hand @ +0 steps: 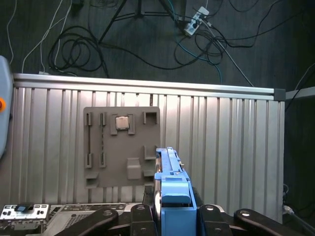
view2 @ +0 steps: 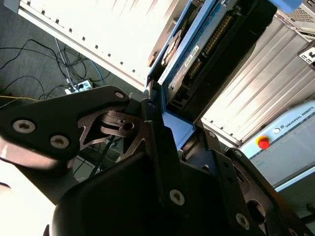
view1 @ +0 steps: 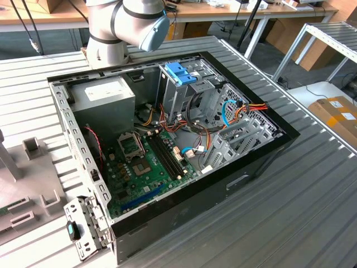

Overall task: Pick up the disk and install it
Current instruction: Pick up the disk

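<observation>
**Blue-framed disk pinched in the gripper**

Black fingers (hand: pixel 139 216) of the gripper (hand: pixel 174 219) press on both sides of the disk (hand: pixel 172 189). It is seen edge-on over the ribbed table (hand: pixel 221 137) and a grey parts tray (hand: pixel 123 142), with its near end cut off. In the exterior view the arm (view1: pixel 128 22) is cut off above the open computer case (view1: pixel 72 139).

Ribbed metal table (view1: pixel 312 212) over dark floor (hand: pixel 147 46) strewn with cables (hand: pixel 74 49)

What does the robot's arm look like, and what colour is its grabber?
The arm is a chunky silver-grey tube with a rounded light-blue cap on its joint. The gripper is black metal, built from flat angular bars with cut-out holes, fastened by shiny silver screws.
</observation>
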Controlling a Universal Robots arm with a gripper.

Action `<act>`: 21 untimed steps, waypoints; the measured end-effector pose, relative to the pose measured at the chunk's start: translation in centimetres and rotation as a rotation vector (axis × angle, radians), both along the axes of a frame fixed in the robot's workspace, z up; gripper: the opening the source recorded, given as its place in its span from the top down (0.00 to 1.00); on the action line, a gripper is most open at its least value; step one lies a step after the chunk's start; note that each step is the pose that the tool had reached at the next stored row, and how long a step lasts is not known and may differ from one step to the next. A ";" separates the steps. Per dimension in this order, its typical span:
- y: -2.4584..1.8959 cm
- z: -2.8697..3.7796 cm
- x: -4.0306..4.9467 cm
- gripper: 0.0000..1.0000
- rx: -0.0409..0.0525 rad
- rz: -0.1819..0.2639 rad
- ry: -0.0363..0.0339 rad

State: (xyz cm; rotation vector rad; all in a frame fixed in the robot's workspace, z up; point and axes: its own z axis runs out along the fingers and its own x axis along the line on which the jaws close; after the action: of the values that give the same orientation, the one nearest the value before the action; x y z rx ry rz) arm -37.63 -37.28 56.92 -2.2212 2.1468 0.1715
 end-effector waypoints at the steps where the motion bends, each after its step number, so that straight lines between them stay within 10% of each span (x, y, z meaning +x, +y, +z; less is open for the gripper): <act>1: -0.03 -0.02 0.02 0.63 0.0000 0.000 0.0000; 21: -0.50 -0.28 0.64 0.63 -0.0001 0.000 -0.0001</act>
State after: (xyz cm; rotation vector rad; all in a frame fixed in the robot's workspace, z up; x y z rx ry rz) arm -36.99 -37.78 56.64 -2.2213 2.1469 0.1713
